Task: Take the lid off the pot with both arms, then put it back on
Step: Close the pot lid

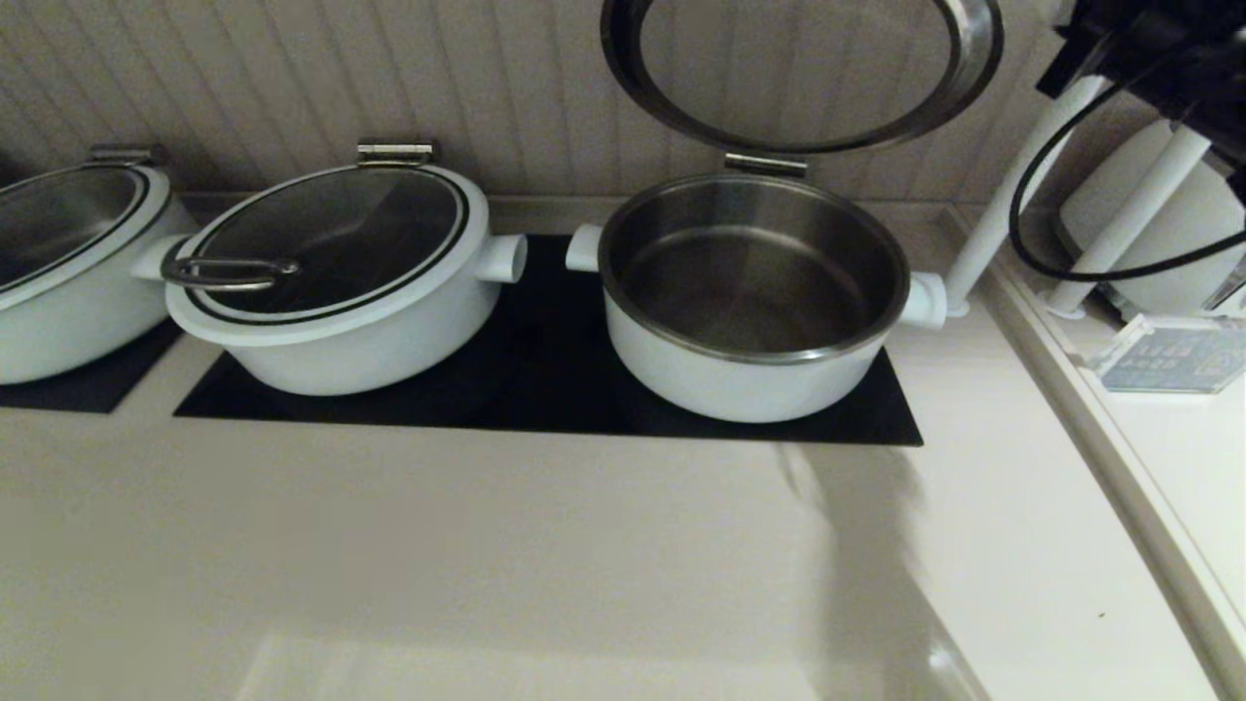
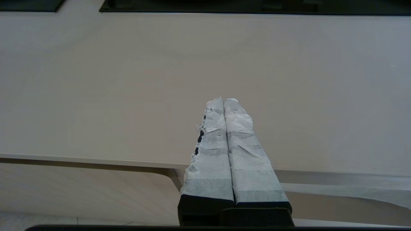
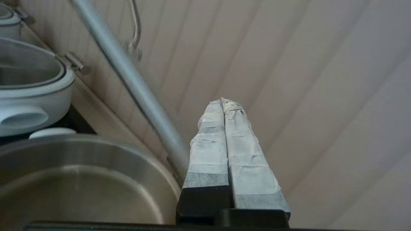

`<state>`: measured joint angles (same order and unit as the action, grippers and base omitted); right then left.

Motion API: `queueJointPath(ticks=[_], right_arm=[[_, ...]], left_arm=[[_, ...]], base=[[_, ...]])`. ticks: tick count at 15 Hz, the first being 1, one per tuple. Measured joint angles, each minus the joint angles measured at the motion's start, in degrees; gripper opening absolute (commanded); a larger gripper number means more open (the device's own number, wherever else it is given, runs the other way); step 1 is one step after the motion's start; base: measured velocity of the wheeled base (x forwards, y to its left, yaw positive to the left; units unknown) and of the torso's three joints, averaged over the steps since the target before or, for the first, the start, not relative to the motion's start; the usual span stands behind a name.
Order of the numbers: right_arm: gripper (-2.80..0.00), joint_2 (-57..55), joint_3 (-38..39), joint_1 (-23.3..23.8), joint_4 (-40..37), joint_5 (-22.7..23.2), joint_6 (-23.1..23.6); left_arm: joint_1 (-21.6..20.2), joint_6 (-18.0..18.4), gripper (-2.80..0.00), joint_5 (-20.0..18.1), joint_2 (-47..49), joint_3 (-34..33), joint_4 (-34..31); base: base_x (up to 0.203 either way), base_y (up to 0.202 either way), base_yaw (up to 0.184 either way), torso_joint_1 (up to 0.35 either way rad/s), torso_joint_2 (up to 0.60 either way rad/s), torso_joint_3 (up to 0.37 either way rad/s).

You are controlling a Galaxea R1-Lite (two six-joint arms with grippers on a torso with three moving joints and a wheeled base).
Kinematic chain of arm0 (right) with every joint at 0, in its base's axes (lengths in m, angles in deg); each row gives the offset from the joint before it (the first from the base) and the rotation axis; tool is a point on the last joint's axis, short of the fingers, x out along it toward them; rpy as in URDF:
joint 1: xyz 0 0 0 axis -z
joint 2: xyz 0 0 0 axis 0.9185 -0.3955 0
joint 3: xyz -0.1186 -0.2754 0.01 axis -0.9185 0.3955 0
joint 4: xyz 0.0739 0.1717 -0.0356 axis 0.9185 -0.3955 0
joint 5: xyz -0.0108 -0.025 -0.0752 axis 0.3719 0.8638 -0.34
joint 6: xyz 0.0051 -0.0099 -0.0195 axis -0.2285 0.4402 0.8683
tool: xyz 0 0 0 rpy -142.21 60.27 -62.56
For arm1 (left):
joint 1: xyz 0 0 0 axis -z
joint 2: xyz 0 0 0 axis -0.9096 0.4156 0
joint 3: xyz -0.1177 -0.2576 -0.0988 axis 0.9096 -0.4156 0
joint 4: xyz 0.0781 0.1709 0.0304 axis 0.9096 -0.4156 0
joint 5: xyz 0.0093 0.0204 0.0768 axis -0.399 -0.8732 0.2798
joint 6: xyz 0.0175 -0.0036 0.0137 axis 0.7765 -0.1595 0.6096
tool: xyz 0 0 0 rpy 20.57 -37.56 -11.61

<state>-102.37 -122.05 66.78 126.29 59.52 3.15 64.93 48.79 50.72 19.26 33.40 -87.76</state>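
Observation:
The pot [image 1: 750, 380] stands open on the black mat, its steel inside empty. The lid [image 1: 798, 68] is swung up on its steel hinge clip [image 1: 765, 164] and stands upright against the wall above the pot. In the right wrist view the lid's edge [image 3: 128, 73] runs slantwise, with the pot's steel rim [image 3: 96, 150] below it. My right gripper [image 3: 223, 101] is shut and empty, right beside the lid's edge. The right arm [image 1: 1168, 49] shows at the top right. My left gripper [image 2: 223, 99] is shut and empty, low over the beige counter, out of the head view.
A twin white pot [image 1: 341, 321] with its lid shut stands left of the open pot. A third pot [image 1: 58, 292] is at the far left. White poles [image 1: 1012, 185], a white appliance [image 1: 1158, 253] and a clear block [image 1: 1168, 355] stand on the right ledge.

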Motion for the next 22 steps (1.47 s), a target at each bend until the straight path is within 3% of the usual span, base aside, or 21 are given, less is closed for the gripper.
queueJointPath(ticks=[22], right_arm=[[-2.80,3.52,27.93,-0.08,16.42,2.36,0.06]], left_arm=[[0.02,0.05,-2.80,-0.02,0.00,0.00,0.00]], base=[[0.000,0.000,0.000,0.000,0.00,0.000]])
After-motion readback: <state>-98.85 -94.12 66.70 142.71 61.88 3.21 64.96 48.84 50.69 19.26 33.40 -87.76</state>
